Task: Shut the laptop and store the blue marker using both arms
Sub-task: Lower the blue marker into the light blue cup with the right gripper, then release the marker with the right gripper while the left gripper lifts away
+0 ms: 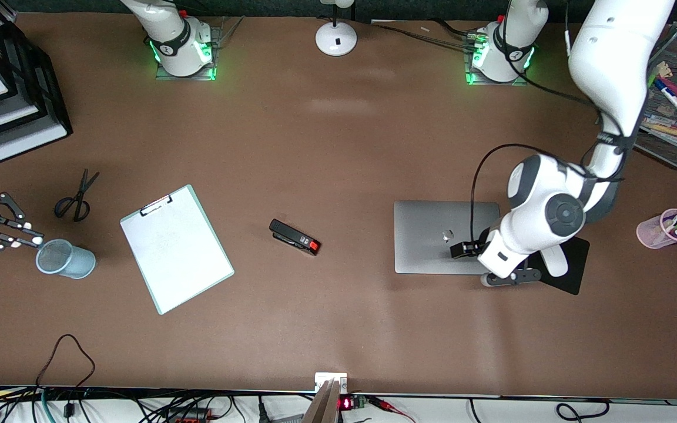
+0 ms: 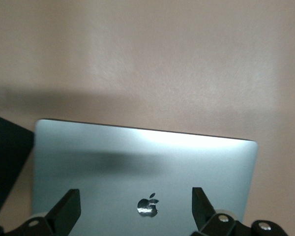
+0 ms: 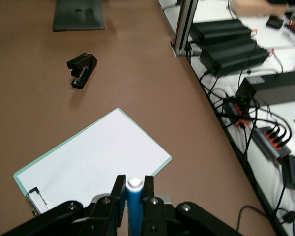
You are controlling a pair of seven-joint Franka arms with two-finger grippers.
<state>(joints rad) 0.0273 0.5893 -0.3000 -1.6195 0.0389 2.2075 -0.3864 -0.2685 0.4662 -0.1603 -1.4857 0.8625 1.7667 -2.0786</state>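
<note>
The right gripper is hanging over the table's edge at the right arm's end, its 2 fingers clamped together on the blue marker. The marker is lying lengthwise between the fingers, its long axis running along them and its whitish end pointing out past the tips. It is showing as a slim, bright-blue barrel, with only the tip section in view.

The move probably turns on the mesh cup. It is sitting on the table just beside the fingertips, a little nearer to the front camera and a touch toward the table's middle, apparently upright. The clipboard is lying farther toward the middle.

The right arm is by far the nearer of the 2 to that cup. So storing the marker looks like a short shift over the cup's mouth, with the marker tipped upright.

The left gripper is hovering over the laptop with its fingers apart. The laptop is lying shut and flat toward the left arm's end, silver-grey lid up, logo showing.
</note>
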